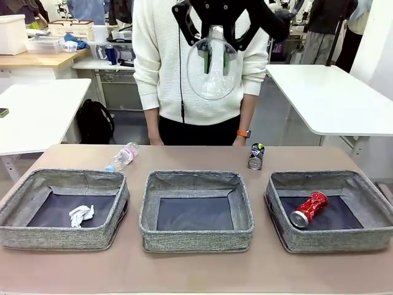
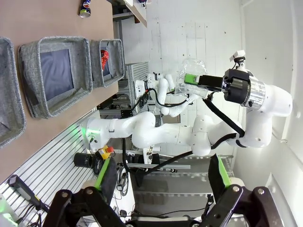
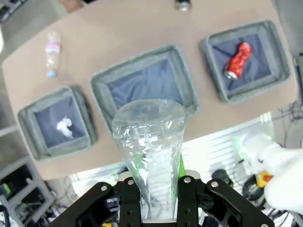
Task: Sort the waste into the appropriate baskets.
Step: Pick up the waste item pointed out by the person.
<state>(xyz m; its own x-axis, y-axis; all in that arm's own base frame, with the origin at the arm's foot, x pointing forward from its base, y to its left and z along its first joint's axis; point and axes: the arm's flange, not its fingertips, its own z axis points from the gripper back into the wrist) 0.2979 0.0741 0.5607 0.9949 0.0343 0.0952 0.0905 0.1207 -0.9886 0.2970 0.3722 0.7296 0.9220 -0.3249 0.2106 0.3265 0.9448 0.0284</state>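
— Right gripper (image 1: pixel 216 55)?
— Its fingers are closed on the clear plastic cup (image 3: pixel 148 127), high above the table (image 1: pixel 184 270).
— Left gripper (image 2: pixel 158 172)?
— Fingers spread wide, holding nothing.

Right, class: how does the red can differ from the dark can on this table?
The red can lies inside the right basket; the dark can lies on the bare table, in no basket. The red can is crushed and twisted; the dark can looks far less crushed. Both are metal drink cans, lying down.
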